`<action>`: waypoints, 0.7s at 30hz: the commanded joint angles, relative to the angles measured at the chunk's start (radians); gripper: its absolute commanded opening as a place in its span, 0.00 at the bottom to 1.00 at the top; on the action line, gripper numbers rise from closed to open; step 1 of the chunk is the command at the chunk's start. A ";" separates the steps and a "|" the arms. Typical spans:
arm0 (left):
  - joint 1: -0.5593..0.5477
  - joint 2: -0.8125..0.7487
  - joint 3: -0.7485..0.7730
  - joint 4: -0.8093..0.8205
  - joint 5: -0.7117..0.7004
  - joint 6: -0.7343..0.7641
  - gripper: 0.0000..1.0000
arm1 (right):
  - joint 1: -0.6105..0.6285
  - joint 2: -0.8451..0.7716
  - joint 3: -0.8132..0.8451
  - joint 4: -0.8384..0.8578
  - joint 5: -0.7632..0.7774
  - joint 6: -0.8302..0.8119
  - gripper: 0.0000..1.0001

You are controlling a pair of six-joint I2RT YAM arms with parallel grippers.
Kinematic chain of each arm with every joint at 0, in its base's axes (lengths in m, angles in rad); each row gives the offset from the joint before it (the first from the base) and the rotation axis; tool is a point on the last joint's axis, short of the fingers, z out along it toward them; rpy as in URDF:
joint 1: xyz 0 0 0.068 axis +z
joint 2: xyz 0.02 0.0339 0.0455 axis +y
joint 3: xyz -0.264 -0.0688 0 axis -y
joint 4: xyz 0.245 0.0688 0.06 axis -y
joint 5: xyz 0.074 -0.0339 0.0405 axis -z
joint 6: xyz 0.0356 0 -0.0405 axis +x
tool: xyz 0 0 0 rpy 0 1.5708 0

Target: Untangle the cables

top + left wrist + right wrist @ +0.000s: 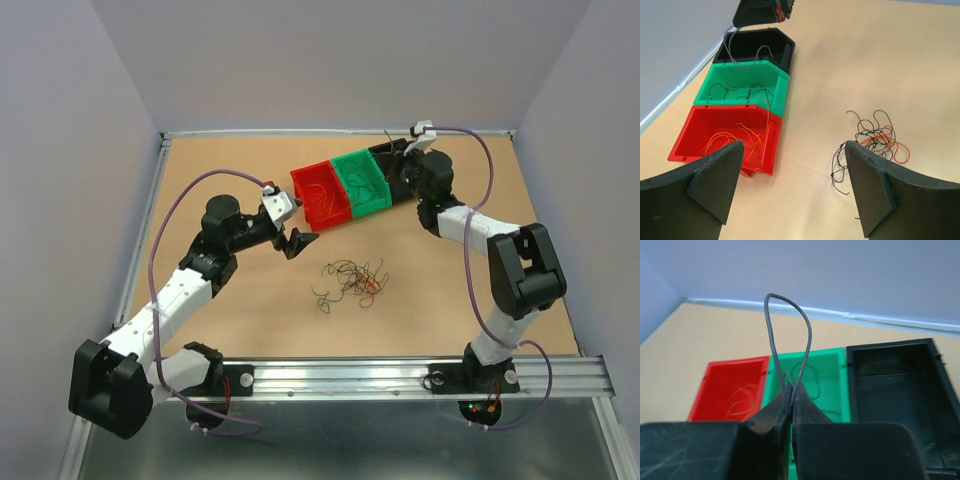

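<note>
The cables [350, 280] lie as a loose clump of thin black and orange wires on the board, also seen in the left wrist view as the clump [875, 137]. My left gripper [298, 243] hovers open between that clump and the red bin [322, 195], with nothing between its fingers [715, 175]. My right gripper [791, 395] is shut on a thin grey wire [787, 335] whose loop stands up above the fingertips. It hangs over the black bin [785, 47], seen from the left wrist as the right gripper [762, 10].
Three bins stand in a row at the back: red bin [770, 155] with orange wires, green bin [782, 92] with dark wires, black bin [900, 385] with nothing in it. Low rails edge the board, and grey walls close off the sides and back.
</note>
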 commanded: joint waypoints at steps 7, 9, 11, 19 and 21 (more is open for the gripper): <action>0.004 0.044 0.064 0.009 0.052 0.059 0.94 | -0.004 0.215 0.271 -0.088 0.503 -0.179 0.01; 0.004 0.056 0.074 -0.025 0.092 0.077 0.94 | -0.007 0.250 0.290 -0.095 0.584 -0.187 0.00; 0.003 0.061 0.081 -0.040 0.122 0.091 0.94 | -0.016 0.268 0.317 -0.134 0.597 -0.189 0.00; 0.003 0.085 0.091 -0.054 0.119 0.106 0.94 | -0.022 0.405 0.442 -0.359 0.555 -0.200 0.00; 0.001 0.087 0.094 -0.060 0.114 0.111 0.94 | -0.022 0.428 0.484 -0.405 0.519 -0.192 0.01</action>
